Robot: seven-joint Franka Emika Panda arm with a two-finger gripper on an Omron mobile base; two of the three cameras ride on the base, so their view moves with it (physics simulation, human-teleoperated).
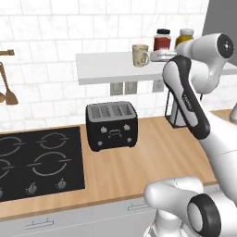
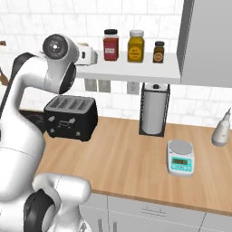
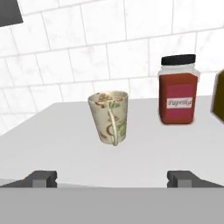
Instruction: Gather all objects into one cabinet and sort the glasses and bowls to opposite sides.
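Pincer (image 3: 112, 178) is spread wide and holding nothing from where I'm sitting, cream mug (image 3: 109, 117) upright on the white shelf (image 3: 52, 144) at 12 o'clock, paprika jar (image 3: 177, 89) at 2.

Cream mug (image 3: 109, 117) glazed smooth with a printed pattern, paprika jar (image 3: 177, 89) clear and glossy under a matt black lid, shelf board (image 1: 111, 67) matt white, worktop (image 2: 131, 154) warm wood grain, toaster (image 1: 111, 125) glossy black with brushed-metal top, wall tiles (image 3: 87, 48) smooth white.
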